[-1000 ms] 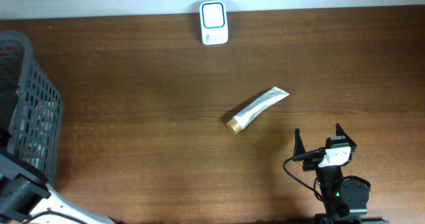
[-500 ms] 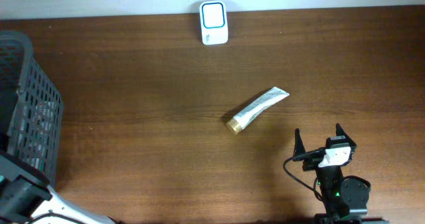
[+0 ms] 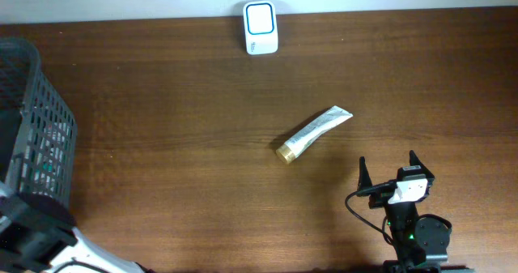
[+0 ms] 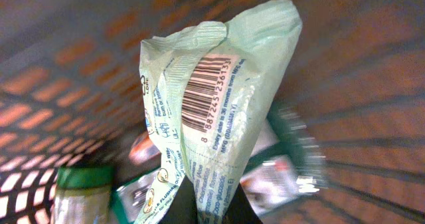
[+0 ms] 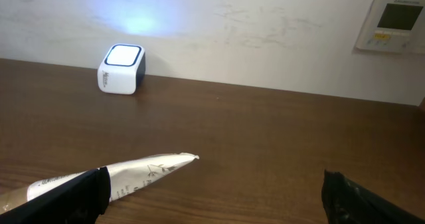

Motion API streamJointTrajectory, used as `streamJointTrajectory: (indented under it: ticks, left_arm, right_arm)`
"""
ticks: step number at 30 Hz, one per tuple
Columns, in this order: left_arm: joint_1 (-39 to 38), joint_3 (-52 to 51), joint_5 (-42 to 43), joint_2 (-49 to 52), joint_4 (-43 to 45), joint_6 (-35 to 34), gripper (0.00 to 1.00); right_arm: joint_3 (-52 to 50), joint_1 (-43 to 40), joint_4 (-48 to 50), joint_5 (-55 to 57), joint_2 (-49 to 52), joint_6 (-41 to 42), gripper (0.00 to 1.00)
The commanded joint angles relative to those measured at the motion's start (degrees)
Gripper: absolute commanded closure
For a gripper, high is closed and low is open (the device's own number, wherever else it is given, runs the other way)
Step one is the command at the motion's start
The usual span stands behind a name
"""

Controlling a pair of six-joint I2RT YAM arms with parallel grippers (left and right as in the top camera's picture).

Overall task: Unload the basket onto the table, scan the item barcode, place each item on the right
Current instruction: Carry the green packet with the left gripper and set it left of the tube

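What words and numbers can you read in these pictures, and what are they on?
"8 887245 236133", as best it reads: under the barcode on the pale green pouch.
"Expiry date is 36 months from MFG date", roughly: beside that number.
Other pouch print: too blurred.
Print on the tube: too small.
On the scanner and the wall panel: nothing readable.

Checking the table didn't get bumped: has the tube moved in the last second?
No. The tube lies at the same spot and angle below and right of the white scanner, gold cap pointing lower left.
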Motion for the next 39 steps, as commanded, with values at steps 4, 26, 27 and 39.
streamJointTrajectory:
  ticks: [4, 26, 27, 39]
  left_arm:
    - [-14.34, 5.09, 2.03, -12.5, -1.29, -0.02, 1.0]
    - [-62.42, -44.54, 5.29, -13.05, 16.37, -0.61, 1.0]
    - [-63.58, -46.73, 5.27, -13.05, 18.8, -0.59, 1.0]
    - [-71.17, -61.44, 3.96, -9.68, 38.14, -0.55, 1.0]
  right_arm:
    - [-0.42, -0.39, -0.22, 0.09, -0.15, 0.42, 0.02]
    - [-0.42, -0.39, -0.22, 0.09, -0.15, 0.42, 0.02]
    - [-0.42, -0.39, -0.22, 0.09, -0.15, 0.42, 0.02]
    - [-0.42, -0.39, -0.22, 0.09, -0.15, 0.42, 0.02]
